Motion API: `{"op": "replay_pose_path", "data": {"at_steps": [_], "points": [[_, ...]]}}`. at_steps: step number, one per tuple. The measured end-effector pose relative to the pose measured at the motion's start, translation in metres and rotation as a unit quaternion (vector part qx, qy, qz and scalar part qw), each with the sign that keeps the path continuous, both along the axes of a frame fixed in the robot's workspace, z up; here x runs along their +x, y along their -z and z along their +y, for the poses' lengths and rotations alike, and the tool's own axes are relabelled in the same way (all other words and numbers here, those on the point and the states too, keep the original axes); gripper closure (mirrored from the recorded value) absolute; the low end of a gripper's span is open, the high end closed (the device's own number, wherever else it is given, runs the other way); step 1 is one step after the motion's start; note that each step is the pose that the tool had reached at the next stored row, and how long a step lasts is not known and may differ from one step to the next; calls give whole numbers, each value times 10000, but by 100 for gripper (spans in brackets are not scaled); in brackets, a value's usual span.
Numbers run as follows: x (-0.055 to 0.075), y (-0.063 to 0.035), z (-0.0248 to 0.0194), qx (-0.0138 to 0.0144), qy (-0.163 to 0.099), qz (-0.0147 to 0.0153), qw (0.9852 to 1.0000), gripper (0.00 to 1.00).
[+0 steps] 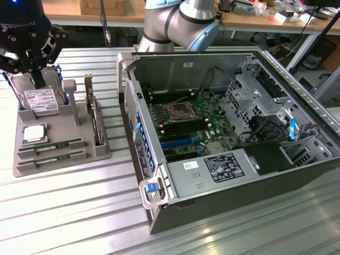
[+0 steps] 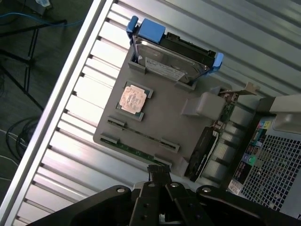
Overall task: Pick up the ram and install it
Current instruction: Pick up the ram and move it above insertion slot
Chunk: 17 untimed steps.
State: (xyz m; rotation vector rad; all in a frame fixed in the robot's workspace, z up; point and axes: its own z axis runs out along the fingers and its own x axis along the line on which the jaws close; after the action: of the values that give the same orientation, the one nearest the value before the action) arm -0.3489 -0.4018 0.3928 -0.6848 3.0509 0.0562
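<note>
Closed gripper [image 1: 38, 79], partly cut off, hangs above the tray [image 1: 59, 130] holding the ram [image 1: 52, 144].

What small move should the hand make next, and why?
Probably open the hand before it goes any lower. It hangs shut and empty above the grey tray, touching nothing. Both ram sticks lie in their slots beside the processor chip, and the server case's memory slots look unfilled. Shut fingers could not straddle a stick.
</note>
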Motion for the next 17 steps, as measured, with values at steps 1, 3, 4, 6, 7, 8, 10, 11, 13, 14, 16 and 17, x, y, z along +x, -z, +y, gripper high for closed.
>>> {"op": "replay_pose_path", "data": {"at_steps": [1,3,4,6,7,8,10,11,13,14,16,17], "points": [[0,0,0,0,-19,0,10000,90],[0,0,0,-1,-58,0,10000,90],[0,0,0,-1,-77,0,10000,90],[0,0,0,-1,-126,0,9999,90],[0,0,0,-1,-140,0,9999,90],[0,0,0,-2,-155,0,9999,90],[0,0,0,-2,-183,0,9998,90],[0,0,0,-2,-202,0,9998,90],[0,0,0,-2,-238,0,9997,90],[0,0,0,-3,-275,0,9996,90],[0,0,0,-3,-331,0,9995,90],[0,0,0,-3,-363,0,9993,90]]}}
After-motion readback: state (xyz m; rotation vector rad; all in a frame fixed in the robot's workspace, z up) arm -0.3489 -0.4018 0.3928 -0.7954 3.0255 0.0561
